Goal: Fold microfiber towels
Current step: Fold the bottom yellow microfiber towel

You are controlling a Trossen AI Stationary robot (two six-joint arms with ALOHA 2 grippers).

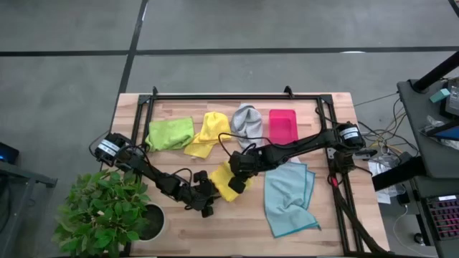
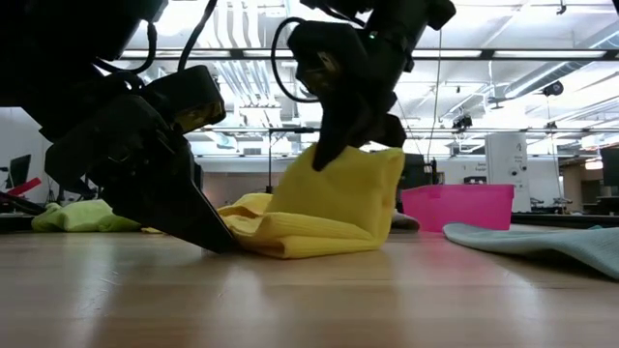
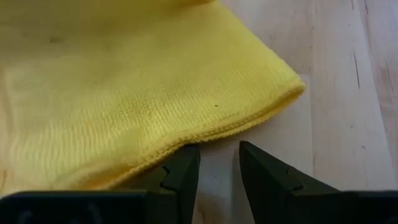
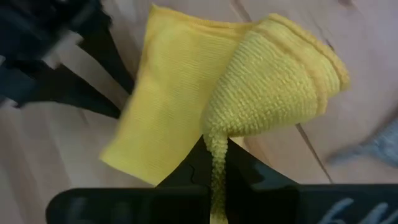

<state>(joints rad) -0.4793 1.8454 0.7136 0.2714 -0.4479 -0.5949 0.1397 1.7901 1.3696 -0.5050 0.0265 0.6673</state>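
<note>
Right end effector (image 4: 214,168) pinches a lifted corner of the yellow towel (image 1: 225,180) at mid-desk (image 1: 330,229). Left end effector (image 3: 217,168), fingers apart, sits at the towel's edge, gripping nothing.

Looked over all four views and there's honestly nothing readable anywhere: no legible labels, brand marks, numbers or signs on the towels, the arms, the table or the room behind it.

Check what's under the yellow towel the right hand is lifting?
Under the raised flap of the yellow towel held by the right hand: its own lower layer, flat on the wooden table. Beneath that layer is covered.
</note>
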